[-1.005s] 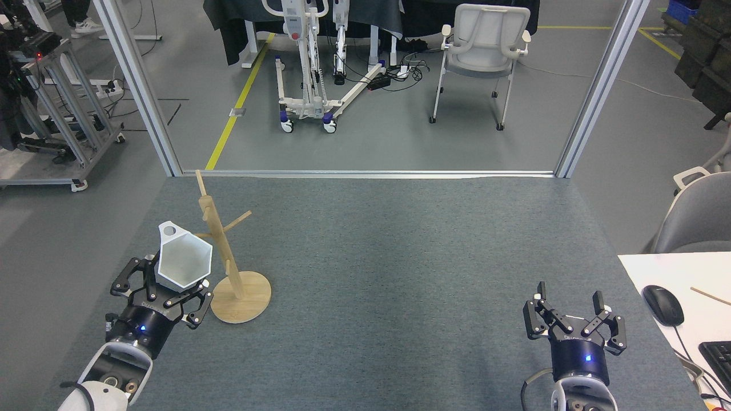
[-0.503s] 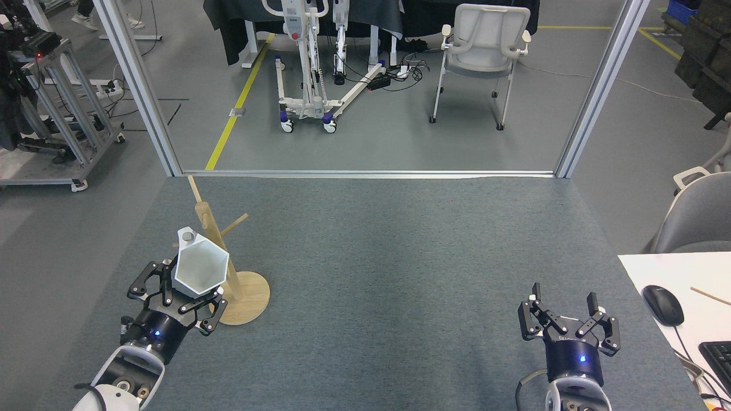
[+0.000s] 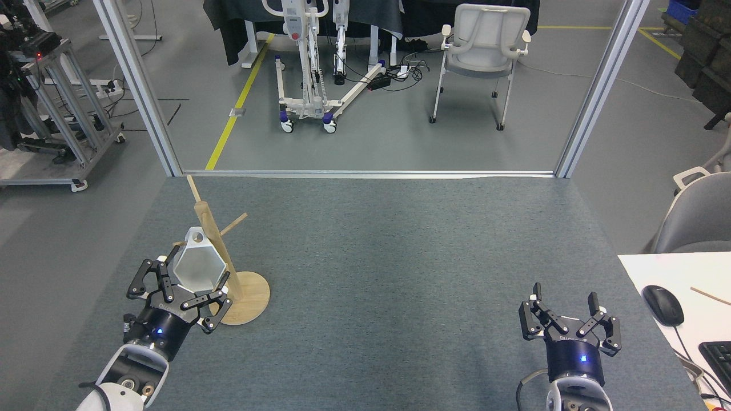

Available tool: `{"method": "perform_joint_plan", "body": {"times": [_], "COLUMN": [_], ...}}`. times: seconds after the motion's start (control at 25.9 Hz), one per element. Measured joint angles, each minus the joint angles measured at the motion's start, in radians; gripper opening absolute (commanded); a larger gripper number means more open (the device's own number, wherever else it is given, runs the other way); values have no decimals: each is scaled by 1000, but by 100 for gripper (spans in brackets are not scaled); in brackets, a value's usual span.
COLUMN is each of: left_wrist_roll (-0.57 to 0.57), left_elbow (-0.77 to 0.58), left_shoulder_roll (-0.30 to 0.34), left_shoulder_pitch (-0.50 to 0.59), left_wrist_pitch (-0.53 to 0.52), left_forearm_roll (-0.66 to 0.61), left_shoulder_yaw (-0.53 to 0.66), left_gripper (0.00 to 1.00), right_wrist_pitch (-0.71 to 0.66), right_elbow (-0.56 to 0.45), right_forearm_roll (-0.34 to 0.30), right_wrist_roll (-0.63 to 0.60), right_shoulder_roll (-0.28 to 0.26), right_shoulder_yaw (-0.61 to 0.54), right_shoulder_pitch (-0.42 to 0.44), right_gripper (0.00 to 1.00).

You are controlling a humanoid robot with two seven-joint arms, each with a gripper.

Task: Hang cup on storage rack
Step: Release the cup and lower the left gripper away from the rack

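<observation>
White matte plastic cup with hexagonal faceted rim and tapering body sits between the fingers of our left gripper, opening tilted toward us, grey-shaded inside. Its small flat tab handle with a round hole points up and away, right against the post of the light wooden mug rack. We cannot tell whether the tab is on a peg or only beside the post. Left gripper is black, linkage-style, fingers closed in around the cup's lower sides, holding it. A blue light shows on the wrist.

Rack: round flat disc base, smooth pale wood, slim post leaning up-left in view, thin pegs angled outward; one peg sticks out to the right above the cup, another goes up past the post top. Base lies on the grey, finely textured carpet-like tabletop, partly hidden by the left fingers.

Our right gripper, same black build, is well apart at the lower right, fingers spread wide, holding nothing.
</observation>
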Motion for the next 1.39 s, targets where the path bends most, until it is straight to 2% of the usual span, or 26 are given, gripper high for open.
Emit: {"method": "perform_joint_plan", "body": {"times": [0.27, 0.46, 0.62, 0.77, 0.89, 1.01, 1.2, 1.31, 1.39], "left_wrist_roll": [0, 3, 27, 52, 11, -114, -218, -240, -242], "left_elbow": [16, 2, -108, -232, -275, -286, -280, -245, -215], "left_shoulder_roll": [-10, -31, -41, -68, -112, -161, -261, -342, -374], "left_shoulder_pitch": [6, 46, 112, 150, 156, 155, 146, 125, 105], "left_wrist_pitch": [15, 167, 255, 242, 129, 41, 58, 74, 77], "left_forearm_roll": [7, 77, 205, 285, 332, 351, 350, 347, 347], "left_shoulder_yaw": [3, 31, 90, 117, 85, 19, -66, -80, -83], "left_gripper": [99, 99, 99, 99, 98, 98, 98, 98, 99], "right_wrist_pitch": [-1, 1, 12, 18, 26, 38, 46, 48, 50], "right_elbow": [1, -9, -39, -69, -77, -81, -94, -96, -97], "right_forearm_roll": [-1, -2, -1, -1, -4, -5, -25, -92, -150], "right_wrist_roll": [0, 0, 1, 1, 1, 4, 5, 4, 3], "right_shoulder_roll": [1, -1, -8, -14, -25, -33, -56, -68, -70], "right_shoulder_yaw": [-2, -5, -3, 0, 0, 0, -6, -8, -9], "right_shoulder_pitch": [-1, -12, -16, -10, -10, -18, -31, -34, -34], "right_gripper": [99, 99, 99, 99, 99, 99, 99, 99, 99]}}
